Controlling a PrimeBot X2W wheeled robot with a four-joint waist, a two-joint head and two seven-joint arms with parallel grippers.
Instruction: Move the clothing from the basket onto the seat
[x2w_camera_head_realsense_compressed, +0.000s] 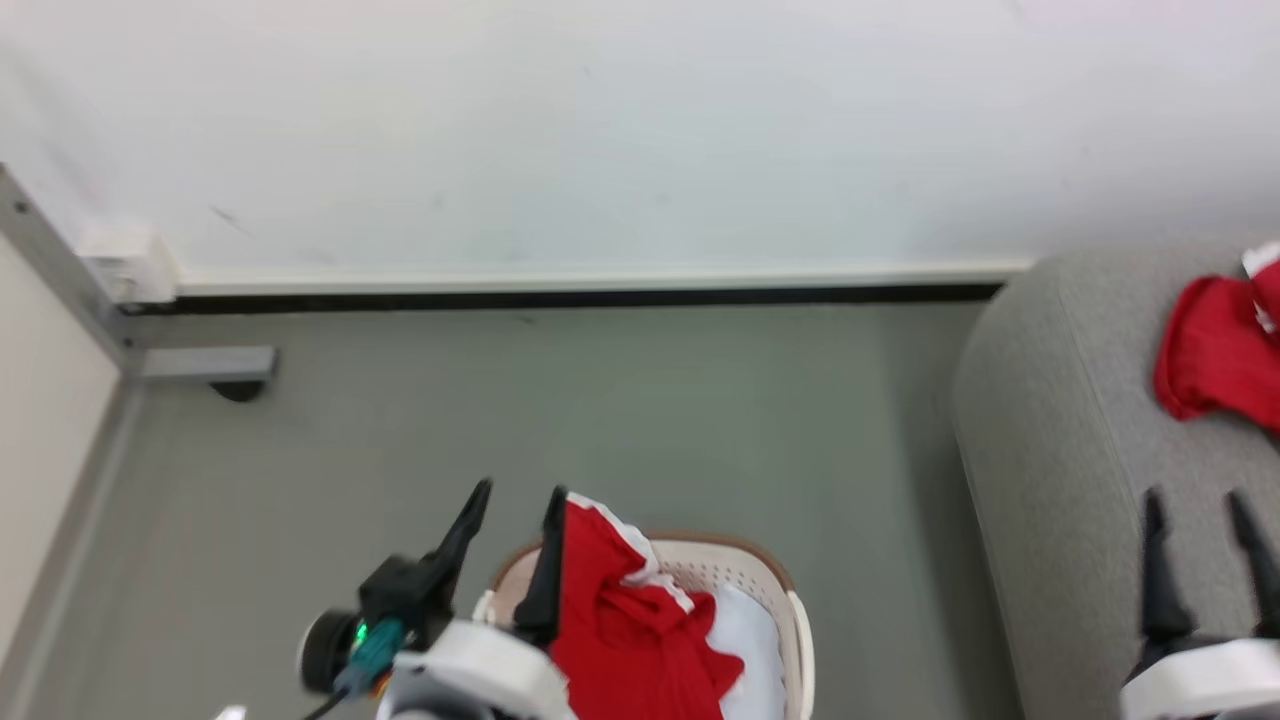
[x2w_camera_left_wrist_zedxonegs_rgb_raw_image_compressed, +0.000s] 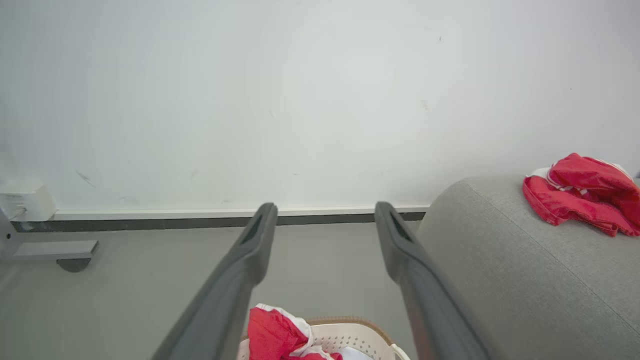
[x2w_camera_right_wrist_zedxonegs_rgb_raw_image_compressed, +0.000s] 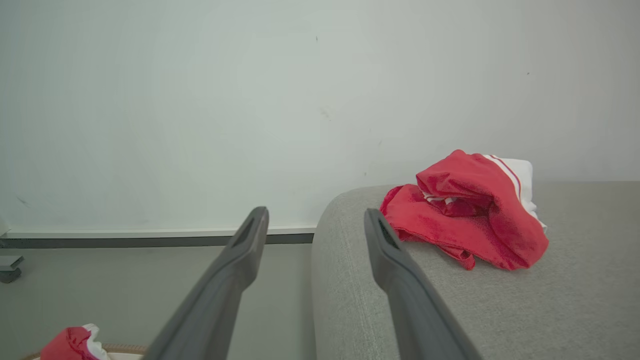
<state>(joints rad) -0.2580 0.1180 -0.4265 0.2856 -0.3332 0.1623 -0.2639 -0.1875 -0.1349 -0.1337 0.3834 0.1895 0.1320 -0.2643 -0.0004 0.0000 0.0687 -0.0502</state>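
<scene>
Status: one red garment lies bunched on the sofa, near its rounded end by the wall. More red clothing sits heaped in the basket on the floor, one fold rising above the rim, with a pale white piece beside it that I can't identify. Left gripper hangs over the basket's left edge, fingers spread wide, nothing between them. Its inner finger is just beside or touching the raised red fold; I can't tell which from the head camera. Right gripper sits over the sofa cushion, apart from the garment there, fingers also spread wide and empty. I read this as between cycles: one piece delivered, next pick not yet started. Progress looks partway; I can't see how many pieces are in the heap. Next move as I see it: bring the left gripper down and toward the middle of the heap and straddle that raised fold. Close on red cloth only, not the white piece or the rim. Then lift high enough to clear the rim before swinging across to the sofa. Main risk I see is snagging the perforated wall or dragging two pieces up together.
</scene>
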